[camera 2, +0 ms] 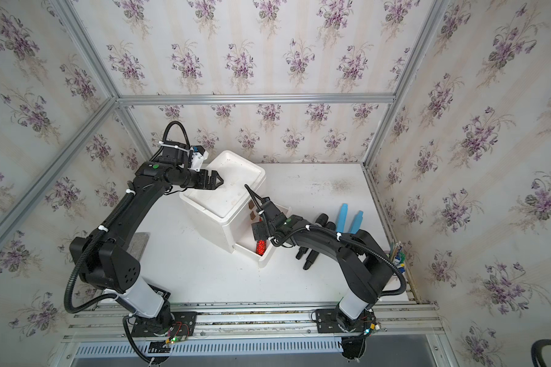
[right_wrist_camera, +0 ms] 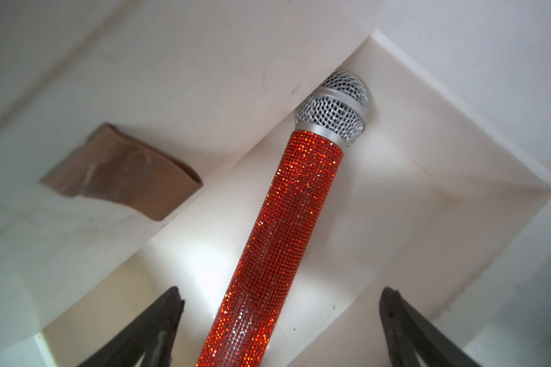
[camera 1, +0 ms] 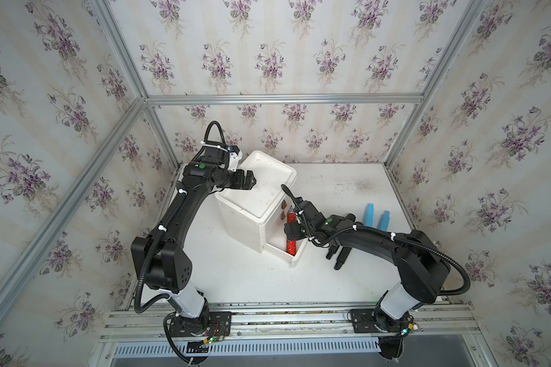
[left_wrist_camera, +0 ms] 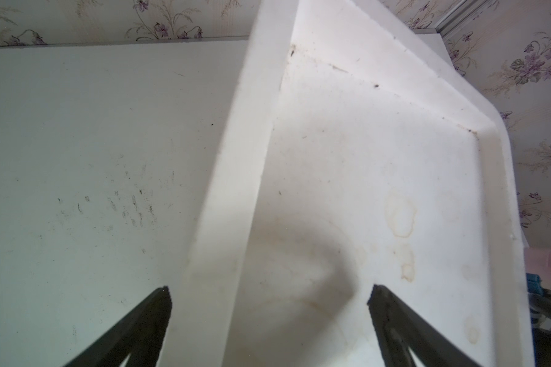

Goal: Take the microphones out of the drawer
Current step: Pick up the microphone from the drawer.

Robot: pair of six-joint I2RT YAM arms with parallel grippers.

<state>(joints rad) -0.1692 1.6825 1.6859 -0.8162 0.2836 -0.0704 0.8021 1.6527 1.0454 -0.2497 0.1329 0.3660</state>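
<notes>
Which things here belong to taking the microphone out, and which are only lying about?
For the job: microphone, open drawer, white cabinet, right gripper.
Lying about: blue pieces, black cylinders.

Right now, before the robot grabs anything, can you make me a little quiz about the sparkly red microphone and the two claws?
1. True or false: the right gripper is shut on the microphone.
2. Pick one. The microphone lies: A) in the open drawer; B) on the table; C) held up in the air.
3. Short answer: which gripper is up by the top of the white cabinet?

Key: 1 false, its jaws stand open on either side of the handle; 2 A; 3 the left gripper.
</notes>
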